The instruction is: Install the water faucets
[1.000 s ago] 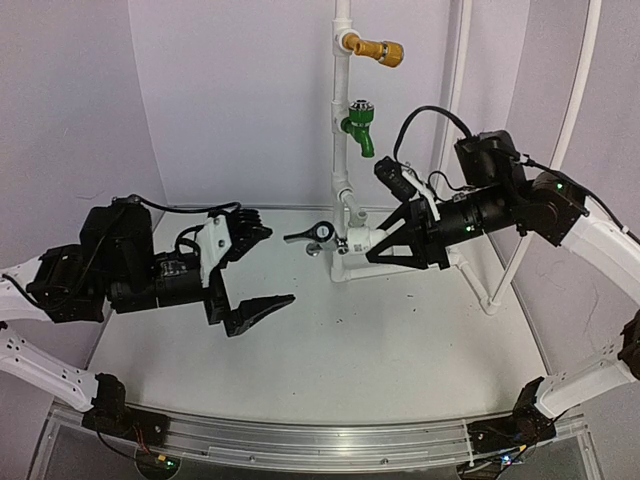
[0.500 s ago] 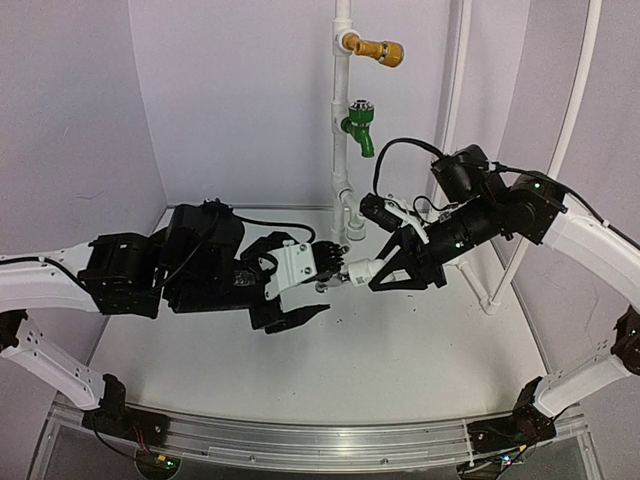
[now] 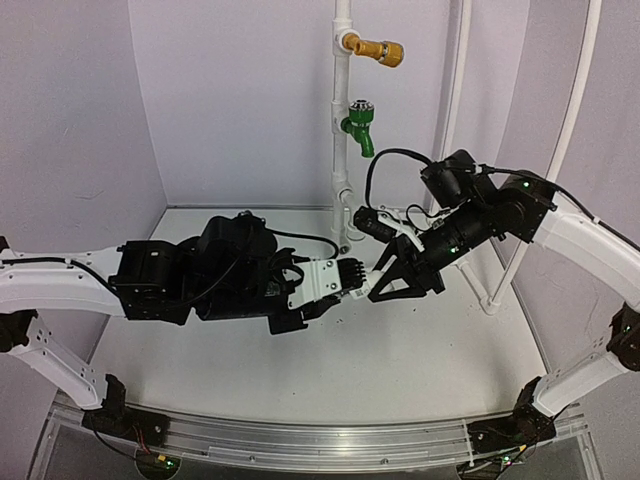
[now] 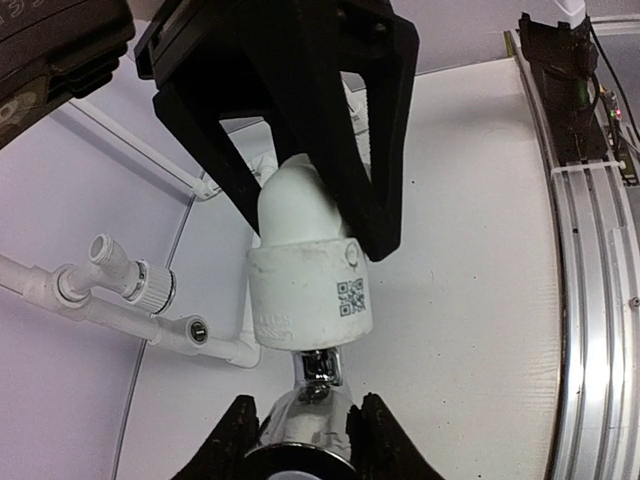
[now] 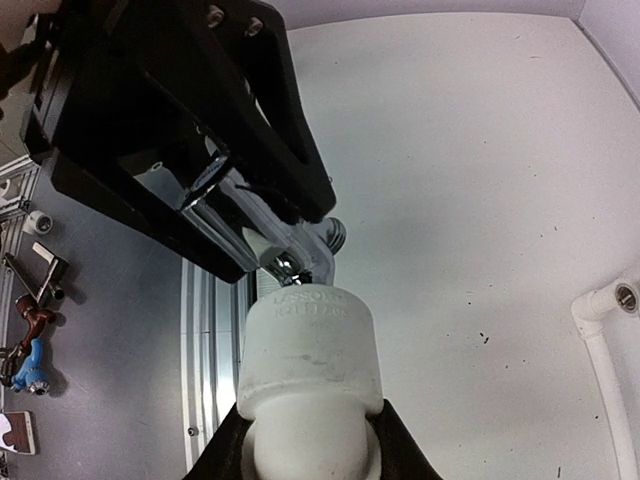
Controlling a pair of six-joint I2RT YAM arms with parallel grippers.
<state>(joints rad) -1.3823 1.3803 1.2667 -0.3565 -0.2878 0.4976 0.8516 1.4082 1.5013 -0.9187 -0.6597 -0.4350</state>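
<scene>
Left wrist view: left gripper (image 4: 300,432) clamped on the tap (image 4: 312,410), whose stem meets the socket of the fitting (image 4: 305,290). Right gripper (image 5: 305,445) grips the fitting's elbow end. Both pieces are above the table (image 4: 470,250).

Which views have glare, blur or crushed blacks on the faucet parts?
Left wrist: white fitting sharp, QR code crisp; metal tap throws bright glare at the bottom edge. Right wrist: fitting's near end soft, left gripper nearly solid black. Top external: even light, parts tiny.
</scene>
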